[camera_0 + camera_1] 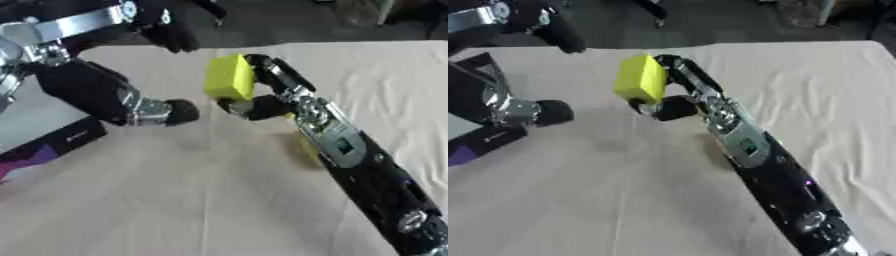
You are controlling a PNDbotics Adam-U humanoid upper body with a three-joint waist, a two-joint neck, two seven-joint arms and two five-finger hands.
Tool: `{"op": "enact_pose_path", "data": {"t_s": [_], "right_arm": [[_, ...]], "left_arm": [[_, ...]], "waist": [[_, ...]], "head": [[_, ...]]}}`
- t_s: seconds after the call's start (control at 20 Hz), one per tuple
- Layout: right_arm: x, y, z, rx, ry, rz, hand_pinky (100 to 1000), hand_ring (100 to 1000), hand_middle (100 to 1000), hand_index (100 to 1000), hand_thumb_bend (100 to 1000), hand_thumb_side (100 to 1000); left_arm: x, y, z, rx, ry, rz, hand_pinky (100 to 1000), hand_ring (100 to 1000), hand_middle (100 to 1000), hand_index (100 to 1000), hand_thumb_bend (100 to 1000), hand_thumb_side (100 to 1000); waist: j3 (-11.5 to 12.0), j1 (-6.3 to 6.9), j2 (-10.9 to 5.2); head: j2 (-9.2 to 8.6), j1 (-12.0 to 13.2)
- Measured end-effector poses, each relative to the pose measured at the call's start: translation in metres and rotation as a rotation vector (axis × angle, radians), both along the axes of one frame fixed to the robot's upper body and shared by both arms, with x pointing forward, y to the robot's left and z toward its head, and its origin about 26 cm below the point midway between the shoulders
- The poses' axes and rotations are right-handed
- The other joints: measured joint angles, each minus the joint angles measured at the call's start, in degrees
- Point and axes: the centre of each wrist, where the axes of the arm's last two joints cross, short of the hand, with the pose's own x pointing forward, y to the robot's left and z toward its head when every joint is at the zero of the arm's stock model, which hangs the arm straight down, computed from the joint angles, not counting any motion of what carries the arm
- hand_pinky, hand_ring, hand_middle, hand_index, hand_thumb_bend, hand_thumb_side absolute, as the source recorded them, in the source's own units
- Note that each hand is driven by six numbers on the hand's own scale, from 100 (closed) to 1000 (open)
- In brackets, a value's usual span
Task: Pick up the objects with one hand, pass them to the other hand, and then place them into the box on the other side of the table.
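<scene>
behind the yellow block (229, 77), right hand (271, 95) fingers partly hidden.

Setting: robot test bench, likely a lab or workshop. Evidence: work table (219, 200) covered with a creased beige cloth, filling the view from 3 through 6 to 9 o'clock. Dark bare floor (710, 20) beyond the far table edge at 12 o'clock. Dark box (52, 142) with a purple patch at 9 o'clock on the table's left edge. Indistinct pale object (802, 12) on the floor at 1 o'clock. No household furnishings identifiable.
</scene>
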Motion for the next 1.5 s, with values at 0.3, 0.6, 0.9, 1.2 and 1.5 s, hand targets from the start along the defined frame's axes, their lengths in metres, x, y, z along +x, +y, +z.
{"op": "enact_pose_path", "data": {"t_s": [0.3, 0.6, 0.9, 1.2, 1.5], "right_arm": [[-0.001, 0.005, -0.001, -0.034, -0.003, 0.014, 715, 562, 567, 590, 400, 100], [-0.003, 0.012, -0.003, -0.071, -0.012, 0.029, 721, 566, 568, 591, 396, 100], [-0.005, 0.016, -0.004, -0.099, -0.028, 0.045, 720, 566, 568, 591, 392, 100], [-0.007, 0.019, -0.002, -0.09, -0.05, 0.055, 721, 567, 567, 590, 389, 100], [-0.008, 0.022, -0.004, -0.057, -0.066, 0.063, 721, 568, 567, 589, 387, 100]], "left_arm": [[0.003, -0.009, -0.004, 0.038, -0.044, 0.008, 855, 786, 737, 800, 554, 451], [0.008, -0.021, -0.009, 0.095, -0.077, 0.0, 854, 799, 757, 817, 586, 424], [0.015, -0.03, -0.016, 0.136, -0.113, 0.007, 853, 806, 768, 823, 587, 404], [0.02, -0.036, -0.02, 0.177, -0.127, 0.005, 853, 813, 779, 832, 586, 392], [0.026, -0.041, -0.027, 0.219, -0.137, 0.02, 849, 819, 790, 840, 591, 362]], "waist": [[0.13, 0.0, 0.0], [0.22, 0.0, -0.27], [0.27, 0.21, -0.35], [0.25, 0.21, -0.35], [0.25, 0.23, -0.35]], "head": [[0.0, -0.11], [0.0, -0.25], [0.0, 0.05], [0.0, 0.61], [0.0, 1.46]]}}
